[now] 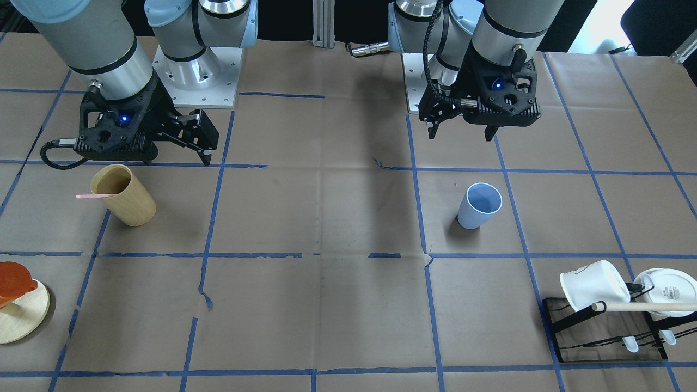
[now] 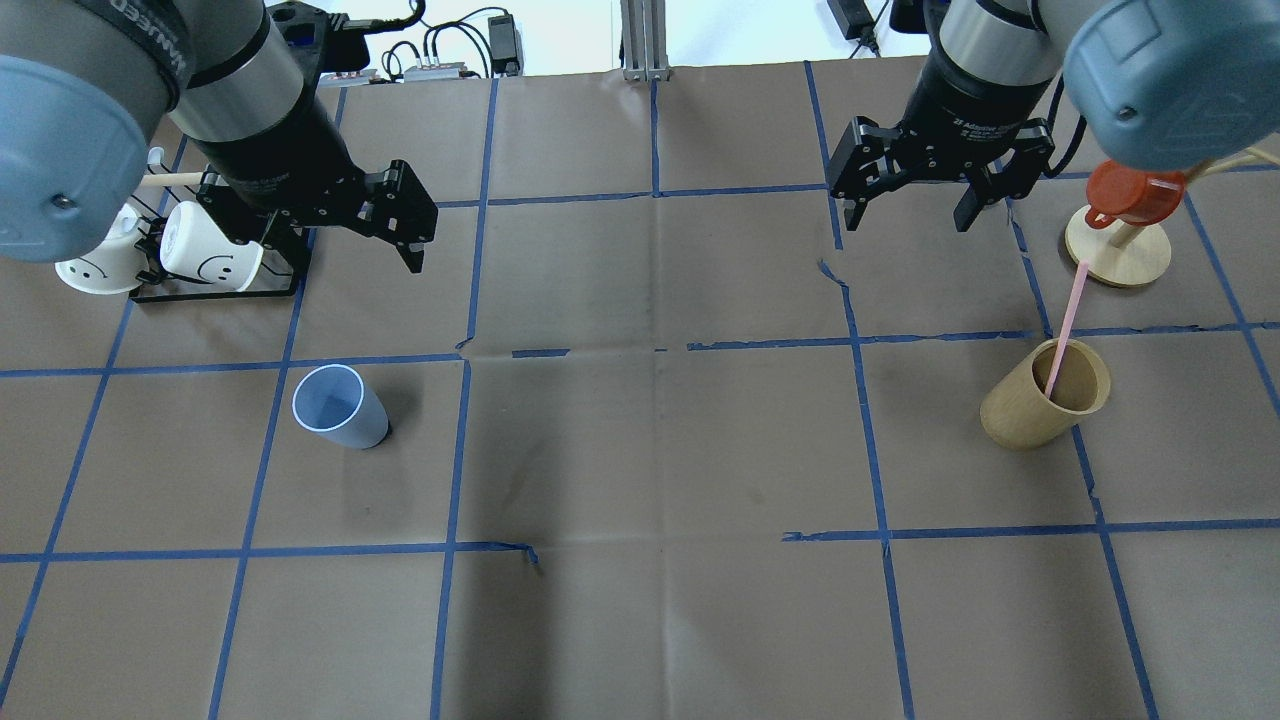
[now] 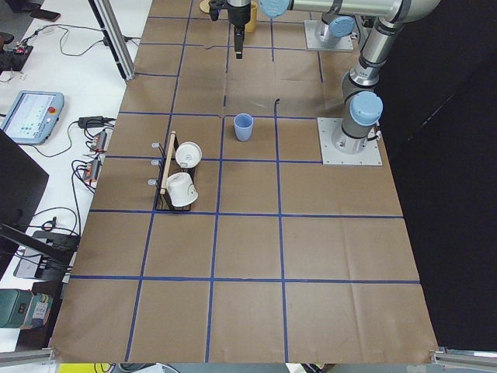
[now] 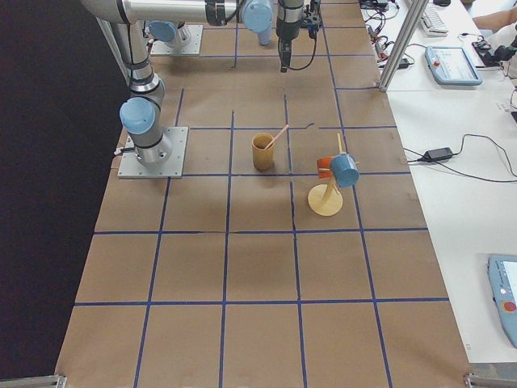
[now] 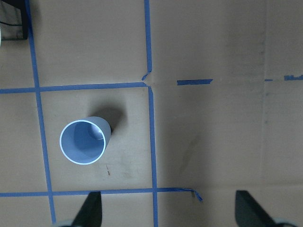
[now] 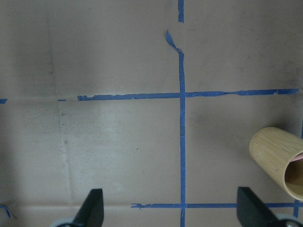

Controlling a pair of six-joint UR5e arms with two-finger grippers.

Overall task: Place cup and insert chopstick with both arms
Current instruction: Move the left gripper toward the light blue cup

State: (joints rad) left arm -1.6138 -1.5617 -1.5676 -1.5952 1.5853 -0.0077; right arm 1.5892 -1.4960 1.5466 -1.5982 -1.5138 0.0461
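The light blue cup [image 2: 338, 405] stands upright on the brown paper on my left side; it also shows in the front view [image 1: 479, 206] and the left wrist view [image 5: 85, 141]. My left gripper [image 2: 350, 245] hangs open and empty above and beyond it, fingertips [image 5: 92, 208] apart. The pale pink chopstick [image 2: 1068, 320] leans in the tan wooden cup [image 2: 1040, 405] on my right side, its upper end sticking out over the rim [image 1: 92, 196]. My right gripper [image 2: 905, 215] is open and empty, high above the table, beyond and left of the tan cup [image 6: 279, 161].
A black wire rack [image 2: 215, 292] with two white mugs and a wooden rod [image 1: 648, 306] stands at the far left. A round wooden stand [image 2: 1120, 255] carrying an orange cup [image 2: 1130, 190] stands at the far right, just beyond the tan cup. Blue tape lines grid the paper.
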